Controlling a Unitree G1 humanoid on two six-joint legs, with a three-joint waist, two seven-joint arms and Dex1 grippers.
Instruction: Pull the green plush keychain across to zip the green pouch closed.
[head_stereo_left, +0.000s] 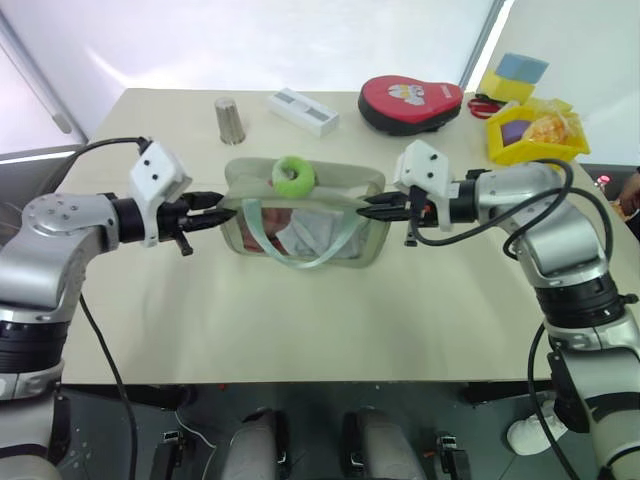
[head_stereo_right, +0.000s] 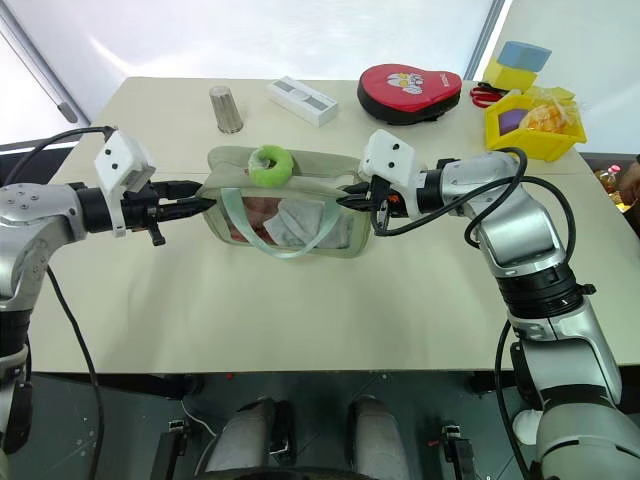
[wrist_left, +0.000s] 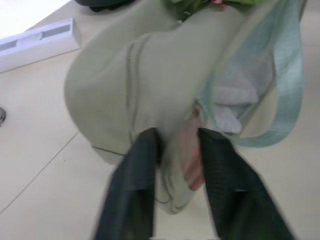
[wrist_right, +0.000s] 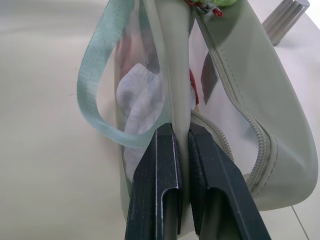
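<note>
The green pouch (head_stereo_left: 340, 183) is stretched between my two grippers at the middle of the table, its mint strap hanging in front of the clear window. The green plush keychain (head_stereo_left: 293, 176) rests on the pouch's top, left of centre. My left gripper (head_stereo_left: 218, 215) meets the pouch's left end; in the left wrist view its fingers (wrist_left: 142, 160) stand on either side of a fold of the end fabric. My right gripper (head_stereo_left: 372, 211) is shut on the right end, and its fingers (wrist_right: 165, 165) pinch the thin wall next to the zipper (wrist_right: 250, 150).
At the back of the table stand a metal cup (head_stereo_left: 230, 120), a white box (head_stereo_left: 303, 111) and a red zippered case (head_stereo_left: 410, 102). A yellow tray (head_stereo_left: 535, 140) with snacks and a blue-and-yellow sponge (head_stereo_left: 515, 78) sit at the far right.
</note>
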